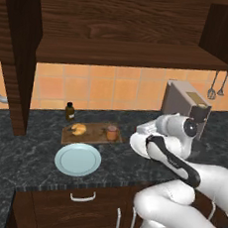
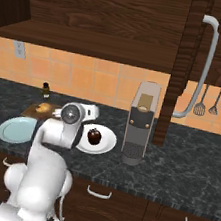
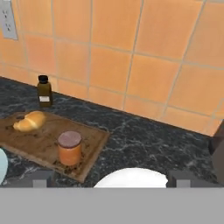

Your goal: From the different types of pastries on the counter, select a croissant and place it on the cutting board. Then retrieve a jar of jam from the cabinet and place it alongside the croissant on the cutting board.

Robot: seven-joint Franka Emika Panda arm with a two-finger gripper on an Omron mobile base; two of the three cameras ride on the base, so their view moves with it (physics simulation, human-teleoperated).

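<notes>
So the counter carried everything the task wanted, dark marbled stone running under the open cabinet, whose wide shelf stood bare. The coffee machine sat off to the robot's right, out of the working lane, I'd judge. On the cutting board the two task things shared the wood, which is exactly why they were there: the croissant lay toward the board's far left end, and the jar of jam stood upright near its right end, apart from the pastry but alongside it. That read as finished, to my eye. The pale blue plate lay just in front of the board, empty. A white plate held the chocolate cupcake, left behind as the wrong pastry. The dark bottle stood at the tiled wall behind the board. And the arm was folded back over the counter edge, elbow high, wrist pointing toward the wall. The gripper sat to the right of the board, jaws spread wide, holding nothing, clear of the jar.
</notes>
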